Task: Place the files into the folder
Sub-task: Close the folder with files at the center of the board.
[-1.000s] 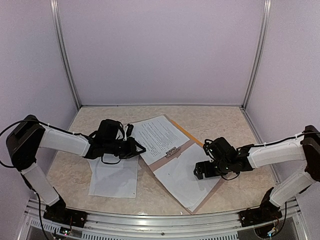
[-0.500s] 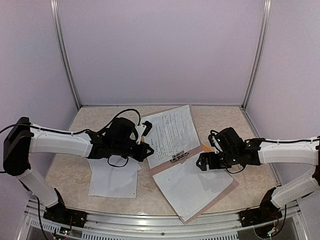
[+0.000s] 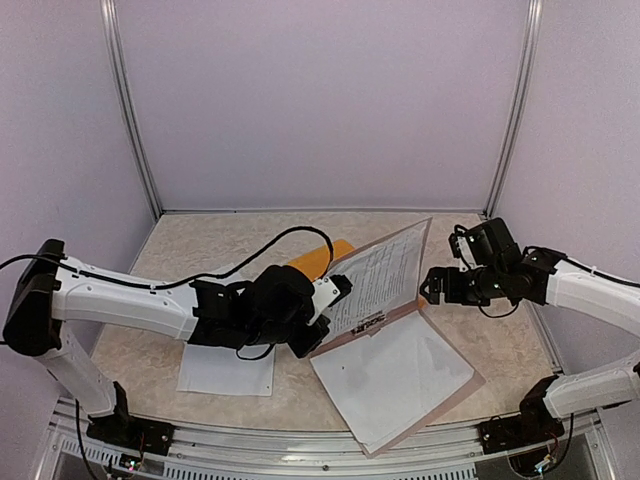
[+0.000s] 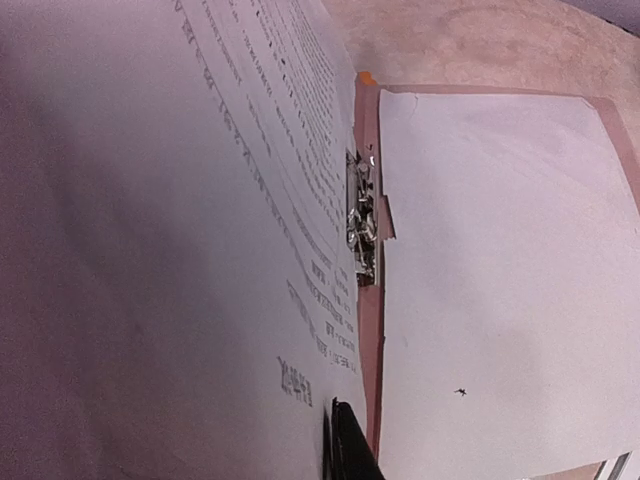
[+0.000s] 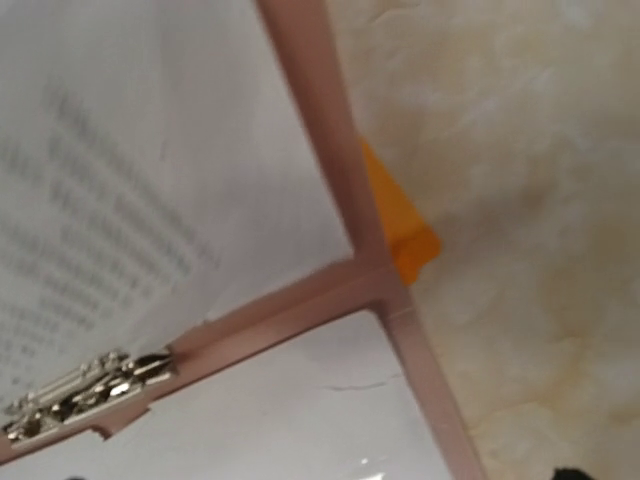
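A pinkish-brown hinged board (image 3: 447, 400) lies open, with a metal clip (image 4: 361, 215) at its spine. Its left leaf stands raised, and a printed file (image 3: 375, 275) lies against it. My left gripper (image 3: 322, 318) is shut on that leaf's near edge and the sheet; one black finger (image 4: 345, 440) shows. A blank-looking file (image 3: 395, 375) rests on the right leaf. An orange-yellow folder (image 3: 320, 255) corner shows behind the raised leaf and pokes out at the spine end (image 5: 400, 235); I cannot tell if it is joined to the board. My right gripper (image 3: 432, 287) hovers open at the spine's far end.
Another white sheet (image 3: 225, 365) lies on the marbled table under my left arm. Metal posts and lilac walls (image 3: 320, 100) close in the back and sides. The arm bases and a metal rail (image 3: 320, 440) line the near edge.
My left gripper has swung right, lifting the left leaf and its printed sheet from flat to upright. The right gripper has drawn back and up to the spine's far end. The board has shifted.
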### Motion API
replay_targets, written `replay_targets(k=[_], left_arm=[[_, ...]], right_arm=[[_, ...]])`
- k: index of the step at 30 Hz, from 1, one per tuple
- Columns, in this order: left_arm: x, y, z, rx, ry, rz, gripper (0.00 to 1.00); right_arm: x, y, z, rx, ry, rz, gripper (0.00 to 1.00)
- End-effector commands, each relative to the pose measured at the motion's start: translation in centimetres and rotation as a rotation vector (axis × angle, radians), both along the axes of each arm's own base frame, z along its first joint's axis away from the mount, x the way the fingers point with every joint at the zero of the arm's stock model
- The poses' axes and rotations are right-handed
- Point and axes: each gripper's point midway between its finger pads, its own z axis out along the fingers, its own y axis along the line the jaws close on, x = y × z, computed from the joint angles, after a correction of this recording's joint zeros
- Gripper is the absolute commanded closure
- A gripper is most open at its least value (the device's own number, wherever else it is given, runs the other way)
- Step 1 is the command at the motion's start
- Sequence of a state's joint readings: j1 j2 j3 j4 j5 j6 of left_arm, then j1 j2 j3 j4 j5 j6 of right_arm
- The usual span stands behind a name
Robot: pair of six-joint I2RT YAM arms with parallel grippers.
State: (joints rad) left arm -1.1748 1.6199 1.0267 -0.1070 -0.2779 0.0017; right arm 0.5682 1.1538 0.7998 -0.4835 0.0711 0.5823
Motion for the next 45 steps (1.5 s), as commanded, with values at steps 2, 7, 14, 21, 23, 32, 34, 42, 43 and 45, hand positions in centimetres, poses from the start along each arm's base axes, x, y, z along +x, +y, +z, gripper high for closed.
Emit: replay_targets(k=[2, 7, 14, 21, 23, 32, 34, 42, 43, 45], left_arm=[[-4.3, 0.2, -3.5, 0.217, 0.046, -0.154, 0.88], [-8.0, -1.3, -5.7, 0.306, 0.062, -0.256, 0.76], [-10.9, -2.8, -6.7, 0.341, 0.066, -0.324, 0.68], [-11.6, -4.4, -5.8, 0.303, 0.045, -0.358, 0.66], [-11.6, -4.7, -5.6, 0.295, 0.04, -0.363, 0.66], [-13.2, -3.8, -5.5, 0.343, 0.039, -0.371, 0.66], [-13.7, -3.5, -5.4, 0.352, 0.049, -0.368, 0.66], [-14.8, -1.9, -5.2, 0.37, 0.105, -0.326, 0.66], [-14.9, -1.7, -5.0, 0.363, 0.114, -0.32, 0.66], [-15.0, -1.3, -4.5, 0.346, 0.125, -0.314, 0.66]], right_arm=[[0.1, -2.0, 1.8, -0.047, -0.016, -0.018, 0.01], [0.0, -3.4, 2.7, -0.075, -0.026, -0.037, 0.01], [-0.8, -5.5, 4.5, -0.11, -0.05, -0.086, 0.01], [-2.7, -7.3, 6.9, -0.108, -0.073, -0.142, 0.01], [-3.1, -7.7, 7.4, -0.104, -0.08, -0.156, 0.01], [-3.9, -8.9, 11.1, -0.108, -0.135, -0.189, 0.02], [-4.0, -9.0, 11.8, -0.098, -0.149, -0.19, 0.02], [-4.2, -8.1, 11.4, -0.071, -0.134, -0.149, 0.02], [-4.1, -7.9, 11.1, -0.069, -0.131, -0.144, 0.02], [-4.0, -7.7, 10.4, -0.071, -0.121, -0.137, 0.02]])
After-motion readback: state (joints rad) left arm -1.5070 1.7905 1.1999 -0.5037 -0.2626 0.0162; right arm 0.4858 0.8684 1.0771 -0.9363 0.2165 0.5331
